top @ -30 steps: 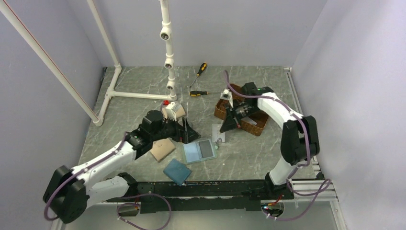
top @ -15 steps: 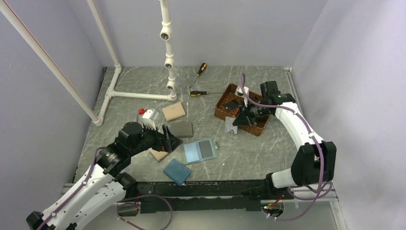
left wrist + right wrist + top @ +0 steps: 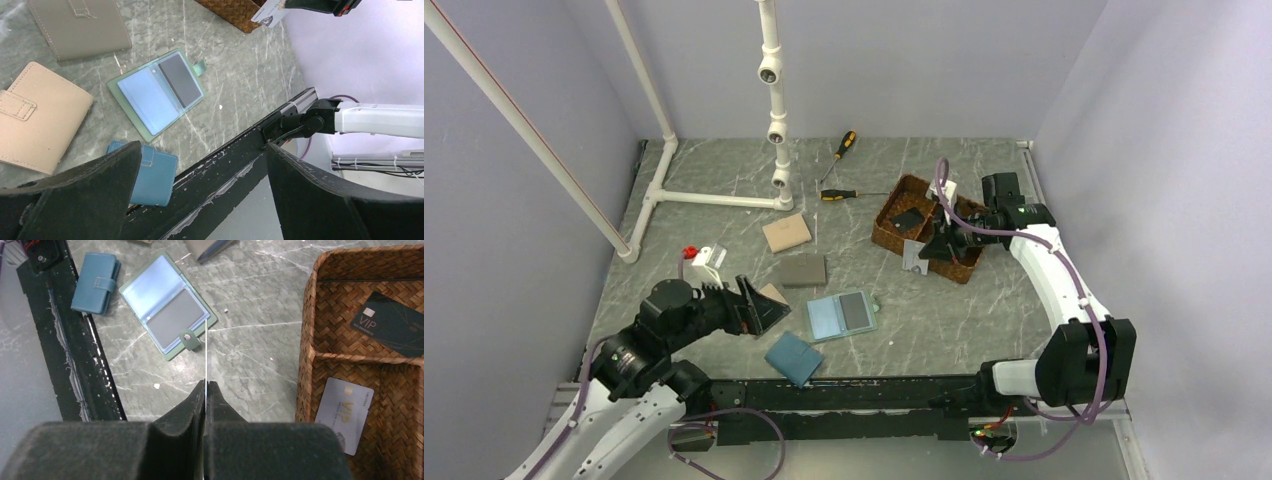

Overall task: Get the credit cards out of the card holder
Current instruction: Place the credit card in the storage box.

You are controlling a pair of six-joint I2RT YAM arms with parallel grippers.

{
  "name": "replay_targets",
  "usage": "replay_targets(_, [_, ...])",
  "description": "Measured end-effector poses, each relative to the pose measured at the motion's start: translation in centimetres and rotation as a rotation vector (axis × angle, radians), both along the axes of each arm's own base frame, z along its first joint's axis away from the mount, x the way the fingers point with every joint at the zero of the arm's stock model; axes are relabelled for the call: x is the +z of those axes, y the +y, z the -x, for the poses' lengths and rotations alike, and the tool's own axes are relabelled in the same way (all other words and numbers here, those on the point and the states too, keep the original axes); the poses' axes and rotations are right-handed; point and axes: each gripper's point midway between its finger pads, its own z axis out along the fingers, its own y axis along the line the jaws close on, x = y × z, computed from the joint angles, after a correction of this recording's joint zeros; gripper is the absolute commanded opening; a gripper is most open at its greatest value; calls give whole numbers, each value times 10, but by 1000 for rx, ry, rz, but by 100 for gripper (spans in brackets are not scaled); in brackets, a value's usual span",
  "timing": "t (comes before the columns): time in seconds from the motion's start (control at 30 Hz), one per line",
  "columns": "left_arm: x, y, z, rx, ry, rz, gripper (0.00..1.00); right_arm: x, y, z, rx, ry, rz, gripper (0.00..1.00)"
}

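Left pincer withdrew, wide and empty; right pincer pinches a card beside basket rim.

The card holder lies open and flat on the grey marbled surface, one half pale blue, the other dark grey. Left of the card holder lies a tan wallet; above and left of it is a grey-brown wallet, just below it a blue wallet, and above and right of it a woven basket and a pale card. The left tool hovers left of the card holder, dark fingers spread wide.
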Motion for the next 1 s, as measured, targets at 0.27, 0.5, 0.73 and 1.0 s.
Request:
replay_targets(0.27, [-7, 2, 3, 6, 22, -2, 99, -3, -14, -8, -31, -27, 26, 0])
replay_targets(0.5, [-18, 8, 0, 5, 26, -90, 100, -12, -18, -10, -23, -12, 39, 0])
replay_targets(0.73, [4, 11, -17, 6, -52, -186, 99, -21, -20, -10, -12, 4, 60, 0])
replay_targets(1.0, [-15, -4, -44, -51, -28, -322, 99, -30, -27, -9, -15, 22, 108, 0])
